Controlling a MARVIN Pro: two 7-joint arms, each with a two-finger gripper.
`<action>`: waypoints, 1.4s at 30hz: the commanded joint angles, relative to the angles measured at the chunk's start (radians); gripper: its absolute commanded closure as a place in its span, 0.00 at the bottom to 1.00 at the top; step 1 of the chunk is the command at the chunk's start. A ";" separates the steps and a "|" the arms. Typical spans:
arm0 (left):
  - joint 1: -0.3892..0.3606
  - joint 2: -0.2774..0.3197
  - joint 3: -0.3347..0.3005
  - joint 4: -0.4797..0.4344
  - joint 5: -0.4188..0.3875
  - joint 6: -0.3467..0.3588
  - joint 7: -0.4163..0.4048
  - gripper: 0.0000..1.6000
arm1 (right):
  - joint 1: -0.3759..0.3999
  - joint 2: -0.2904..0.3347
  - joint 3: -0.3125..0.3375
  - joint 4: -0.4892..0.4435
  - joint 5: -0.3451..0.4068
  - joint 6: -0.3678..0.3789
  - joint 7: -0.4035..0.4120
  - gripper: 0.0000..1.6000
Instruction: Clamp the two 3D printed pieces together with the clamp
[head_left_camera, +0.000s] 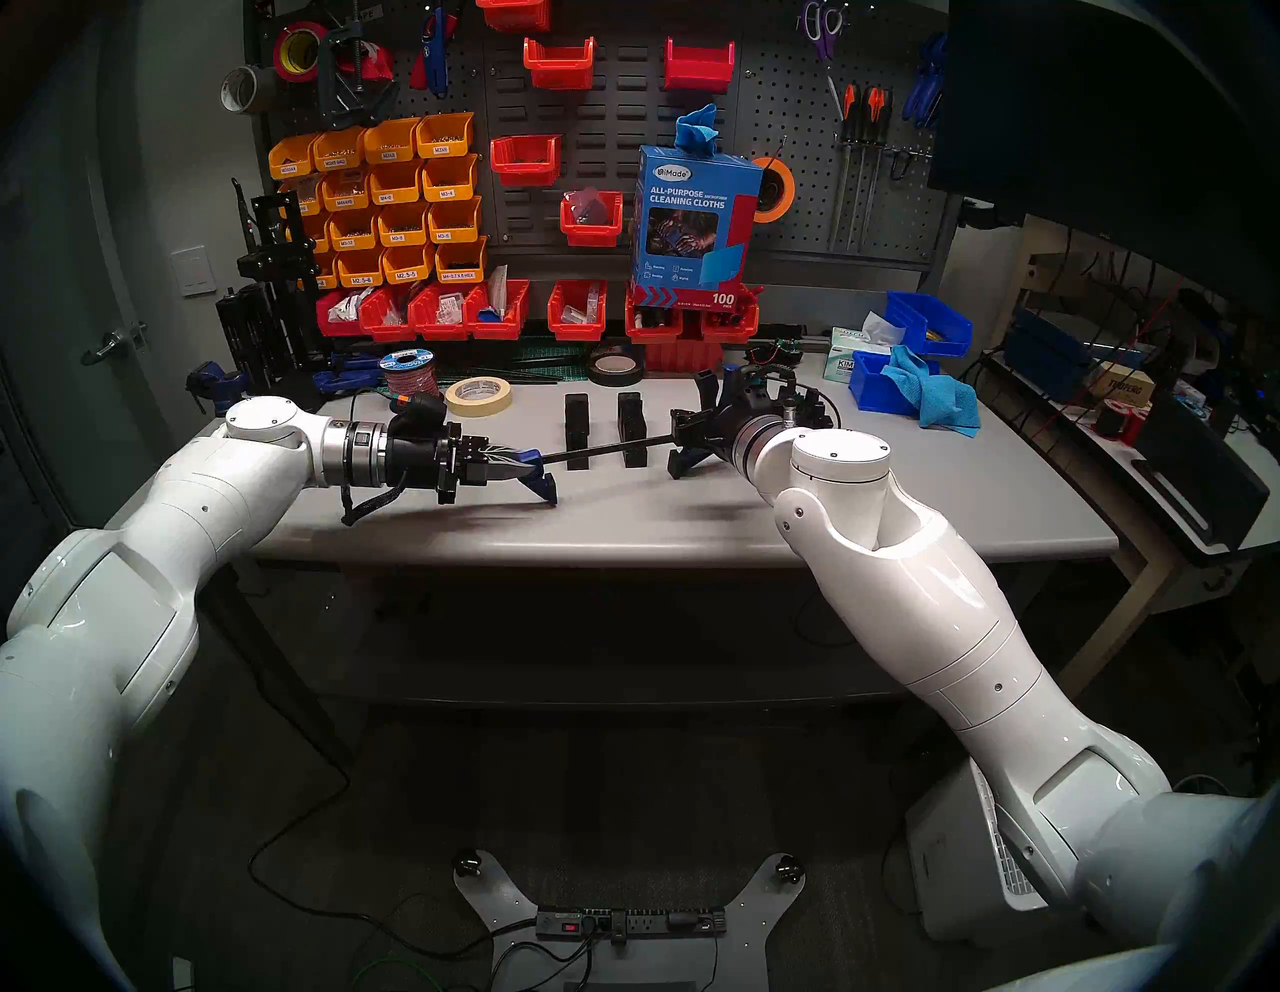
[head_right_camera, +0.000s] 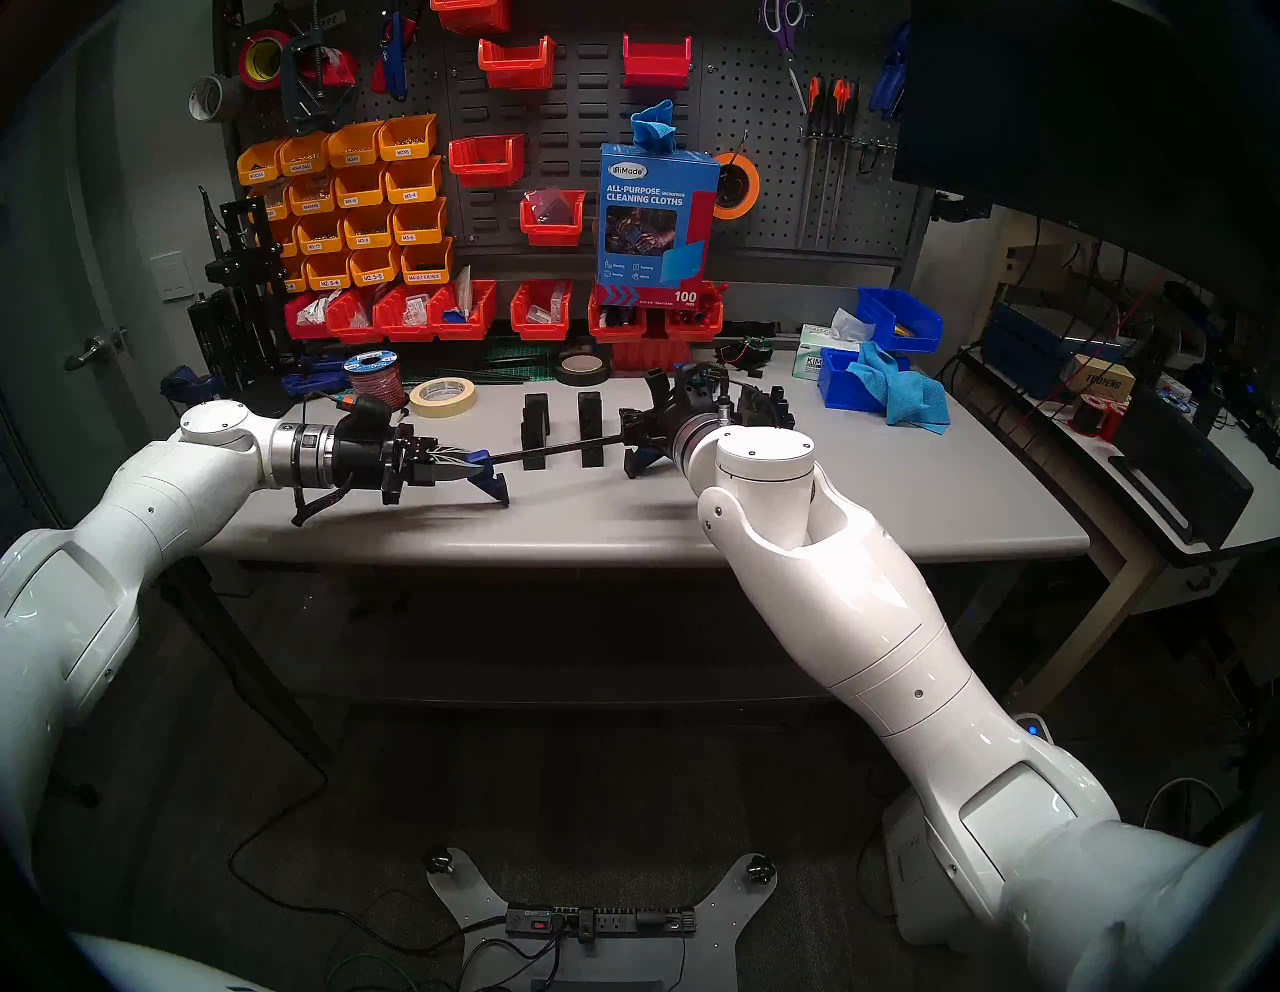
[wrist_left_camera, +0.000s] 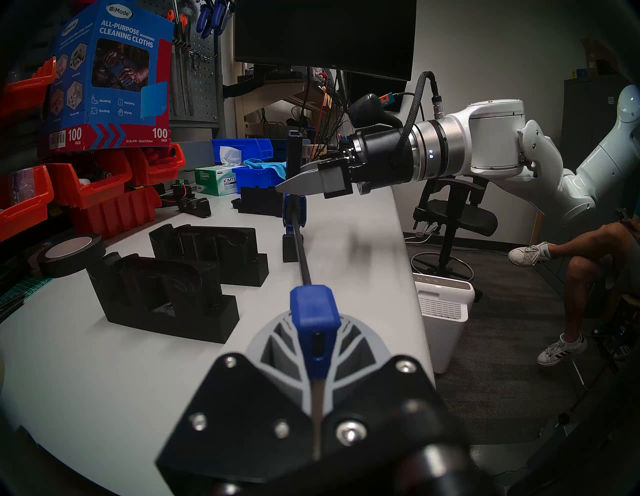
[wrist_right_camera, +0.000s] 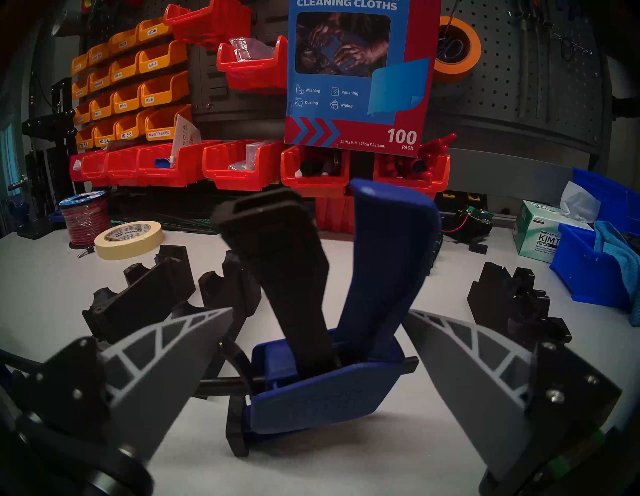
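We see the clamp (head_left_camera: 609, 447) held above the counter (head_left_camera: 692, 526), its long bar running left to right just in front of the 2 black 3D printed pieces (head_left_camera: 602, 429), which stand upright with a gap between them. The left gripper (head_left_camera: 509, 467) has its jaws squeezed together on the clamp's fixed blue end. The right gripper (wrist_right_camera: 317, 374), nearer the trigger handle (wrist_right_camera: 332, 273), has its jaws spread wide on either side of it, gripping nothing.
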 joint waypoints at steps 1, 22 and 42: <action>-0.020 -0.002 -0.008 0.001 -0.007 -0.002 0.000 1.00 | 0.012 -0.003 -0.006 0.020 -0.026 -0.043 0.002 0.00; -0.020 -0.002 -0.008 0.000 -0.007 -0.002 0.000 1.00 | 0.027 -0.001 -0.027 0.070 -0.050 -0.102 0.016 0.00; -0.019 -0.001 -0.008 -0.002 -0.007 -0.002 0.000 1.00 | 0.023 0.012 -0.022 0.060 -0.074 -0.135 -0.003 0.00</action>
